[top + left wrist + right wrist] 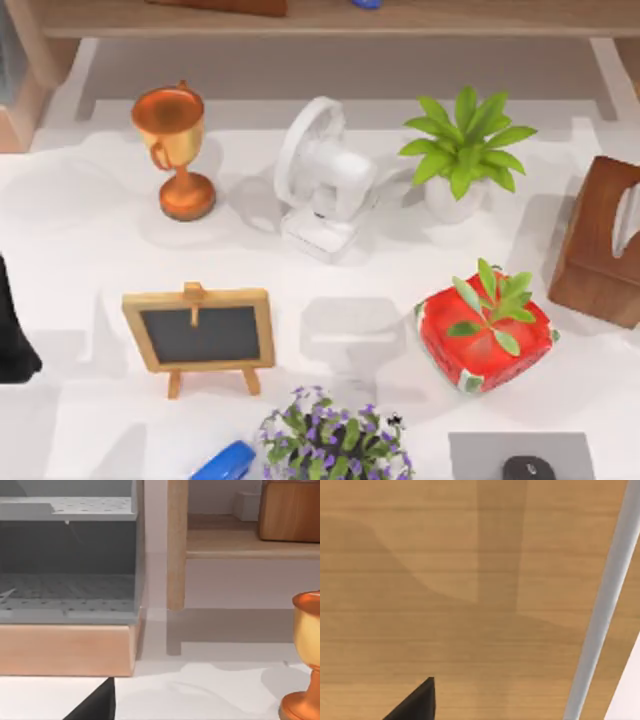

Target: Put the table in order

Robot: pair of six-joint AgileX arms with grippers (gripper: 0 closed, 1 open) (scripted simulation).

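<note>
**White tabletop crowded, left arm at its left edge**

Large flat white matte table (90,250) across the whole top view, under every item. At far left, a black part of the left arm (14,325) on the table's edge; left gripper's fingers: cannot tell whether spread or pressed together. In the left wrist view, a grey perforated rack on a light wooden base (67,647). Next, shiny copper trophy cup (175,150) at the back, wooden-framed little chalkboard easel (200,335) in front. Blue rounded object (225,463) and purple-flowered potted plant (335,440) at the near edge. White desk fan (320,180) mid-back. Green leafy plant in white pot (462,155) beside it; red box-shaped pot with a green sprig (485,335) nearer. Brown wooden tissue box (600,245) at right; grey rectangular pad (520,455) with a dark mouse (528,468) below. Light-brown wooden shelf (330,18) along the back. Right wrist view: light wood surface (445,580); right gripper's fingers: cannot tell.
</note>
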